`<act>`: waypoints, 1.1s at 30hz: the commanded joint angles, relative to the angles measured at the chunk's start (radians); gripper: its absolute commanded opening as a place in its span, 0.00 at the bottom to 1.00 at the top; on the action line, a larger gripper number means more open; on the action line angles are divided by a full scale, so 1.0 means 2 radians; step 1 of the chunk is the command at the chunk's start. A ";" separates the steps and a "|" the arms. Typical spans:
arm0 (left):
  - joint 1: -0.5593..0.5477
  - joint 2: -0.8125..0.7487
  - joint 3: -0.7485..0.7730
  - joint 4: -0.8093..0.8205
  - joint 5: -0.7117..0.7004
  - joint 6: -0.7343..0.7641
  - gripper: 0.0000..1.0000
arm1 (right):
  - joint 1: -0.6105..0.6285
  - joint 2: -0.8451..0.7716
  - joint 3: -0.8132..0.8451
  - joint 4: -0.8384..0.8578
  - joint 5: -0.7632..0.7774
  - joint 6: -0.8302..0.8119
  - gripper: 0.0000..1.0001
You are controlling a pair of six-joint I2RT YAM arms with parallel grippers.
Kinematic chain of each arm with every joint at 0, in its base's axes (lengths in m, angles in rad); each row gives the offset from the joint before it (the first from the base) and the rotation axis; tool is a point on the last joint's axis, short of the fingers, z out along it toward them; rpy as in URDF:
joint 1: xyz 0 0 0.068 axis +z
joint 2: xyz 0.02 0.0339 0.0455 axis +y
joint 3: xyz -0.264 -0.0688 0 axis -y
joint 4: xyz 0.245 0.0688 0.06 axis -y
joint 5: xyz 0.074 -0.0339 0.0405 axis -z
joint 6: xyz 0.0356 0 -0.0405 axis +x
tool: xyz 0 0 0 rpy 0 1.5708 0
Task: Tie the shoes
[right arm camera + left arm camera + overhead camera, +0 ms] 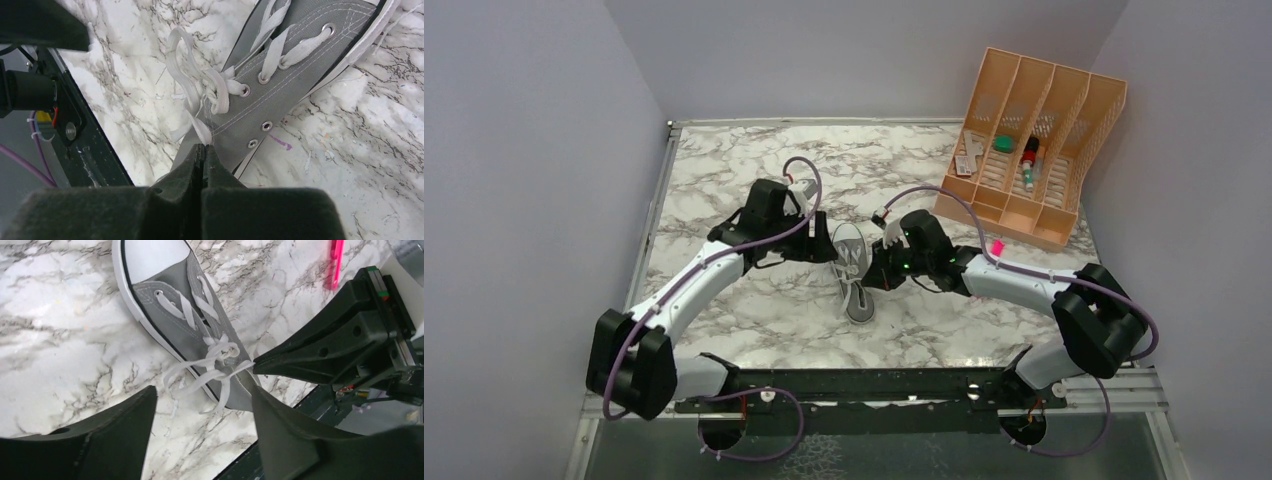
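The grey sneaker (pixel 852 272) lies in the middle of the marble table, white toe cap away from the arms. Its white laces (pixel 215 360) form a loose knot with loops hanging over its left side. My left gripper (pixel 202 410) is open, hovering above the table just left of the shoe's toe end, with nothing between its fingers. My right gripper (pixel 204 148) is shut on a white lace strand (pixel 200 131) at the shoe's opening. It also shows in the left wrist view (pixel 256 363), its tip touching the lace. The shoe fills the top of the right wrist view (pixel 295 65).
A peach desk organiser (pixel 1034 150) with small items stands at the back right. A pink object (pixel 997 246) lies on the table right of the shoe. A black rail (pixel 874 385) runs along the near table edge. Grey walls close in the table.
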 commanded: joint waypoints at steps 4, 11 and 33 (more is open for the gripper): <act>-0.002 0.134 0.045 0.078 0.134 0.121 0.62 | -0.001 -0.002 0.010 -0.014 -0.012 0.001 0.01; -0.002 0.191 0.030 0.152 0.198 0.121 0.60 | -0.001 -0.007 0.012 -0.015 -0.011 0.005 0.01; -0.005 0.156 -0.022 0.160 0.232 0.108 0.24 | -0.001 0.002 0.020 0.009 0.013 0.094 0.01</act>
